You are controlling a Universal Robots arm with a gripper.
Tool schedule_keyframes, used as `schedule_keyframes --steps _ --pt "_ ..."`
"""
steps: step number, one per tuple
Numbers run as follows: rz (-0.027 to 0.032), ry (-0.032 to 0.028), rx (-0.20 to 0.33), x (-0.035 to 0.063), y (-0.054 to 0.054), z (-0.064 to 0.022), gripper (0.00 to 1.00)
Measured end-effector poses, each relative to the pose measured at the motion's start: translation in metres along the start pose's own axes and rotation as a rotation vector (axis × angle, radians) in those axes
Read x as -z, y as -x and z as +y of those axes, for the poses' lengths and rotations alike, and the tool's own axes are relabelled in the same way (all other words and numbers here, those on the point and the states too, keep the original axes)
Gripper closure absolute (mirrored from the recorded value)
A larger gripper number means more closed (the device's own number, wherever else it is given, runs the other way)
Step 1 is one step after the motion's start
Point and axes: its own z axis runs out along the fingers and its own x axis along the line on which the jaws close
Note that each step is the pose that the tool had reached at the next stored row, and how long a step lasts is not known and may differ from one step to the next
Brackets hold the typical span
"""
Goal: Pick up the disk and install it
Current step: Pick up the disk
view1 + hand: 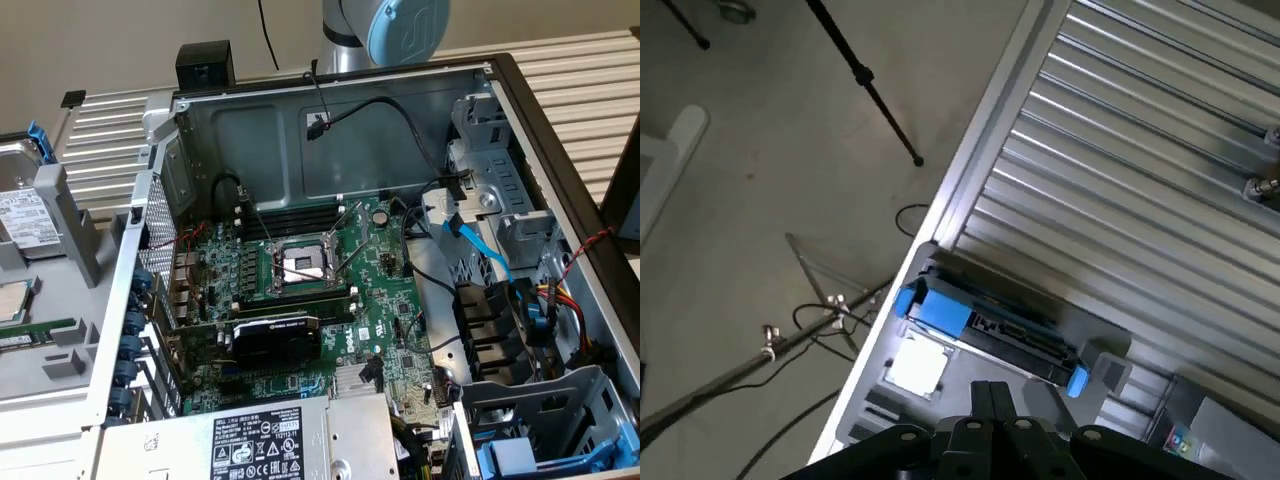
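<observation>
The pincer point(991, 392) is seen clenched and empty, held above the disk point(1000, 332), which is found at the bench point(1140, 170) edge, outside the computer case point(300, 140); nothing is picked up or installed yet.

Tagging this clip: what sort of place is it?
Likely a robotics lab bench for PC assembly: open computer case with bare motherboard, slatted aluminium table, tripod legs on the floor.
</observation>
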Motion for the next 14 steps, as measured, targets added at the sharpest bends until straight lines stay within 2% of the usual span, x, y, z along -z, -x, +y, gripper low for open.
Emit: schedule_keyframes --steps 14 --pt "-0.0025 -0.0063 0.255 0.0000 0.0000 0.0000 0.89"
